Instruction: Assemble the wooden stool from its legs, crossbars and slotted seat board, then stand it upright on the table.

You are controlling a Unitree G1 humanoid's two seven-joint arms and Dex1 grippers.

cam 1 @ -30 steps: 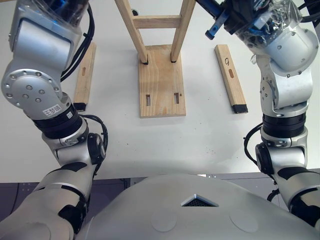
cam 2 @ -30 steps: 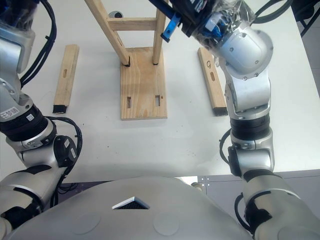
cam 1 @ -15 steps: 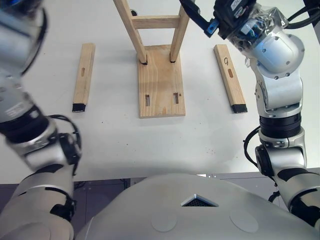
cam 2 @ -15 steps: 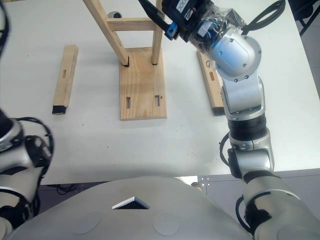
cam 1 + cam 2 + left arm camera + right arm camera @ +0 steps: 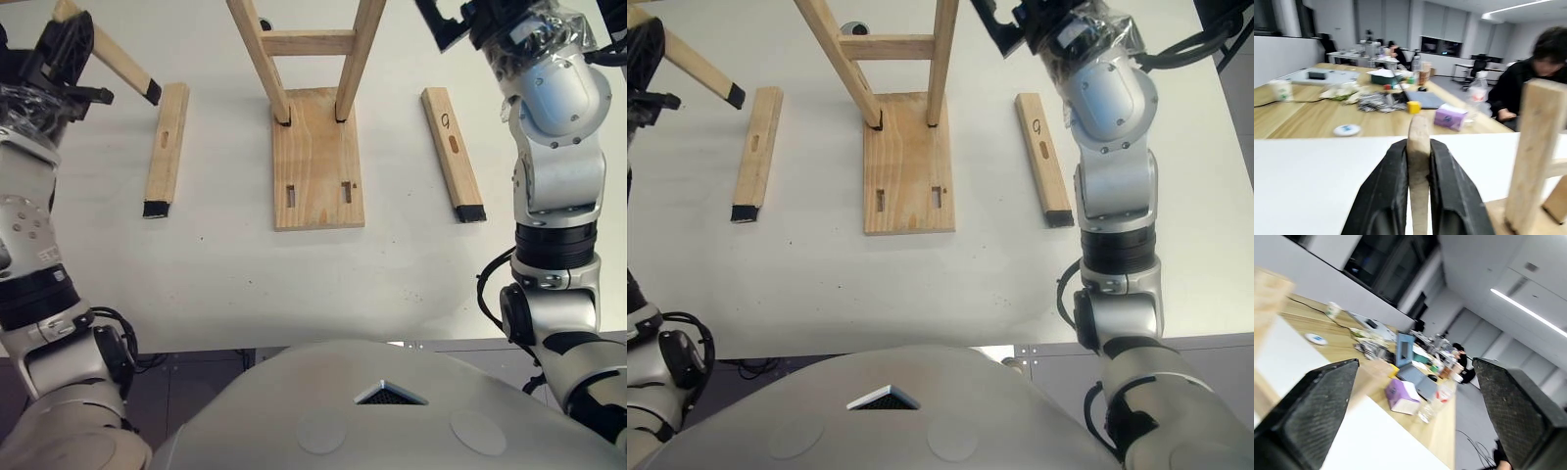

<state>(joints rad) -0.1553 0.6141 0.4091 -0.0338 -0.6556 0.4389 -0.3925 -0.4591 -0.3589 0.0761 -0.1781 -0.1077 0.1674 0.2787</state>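
Left pincer (image 5: 1419, 149) pinching wooden leg (image 5: 120, 67), right pincer (image 5: 1415, 406) spread, leg frame (image 5: 304, 44) standing on seat board (image 5: 315, 186)

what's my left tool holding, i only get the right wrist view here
Observer: The left tool is shut on a wooden leg with a black foot, raised in the air on the left.
Operator: is the seat board ready for it
Observer: The seat board lies flat. A leg-and-crossbar frame stands in its far slots, and the two near slots are empty.
Operator: any parts loose
Observer: Two slotted pieces lie flat, one on each side of the board: the left piece and the right piece.
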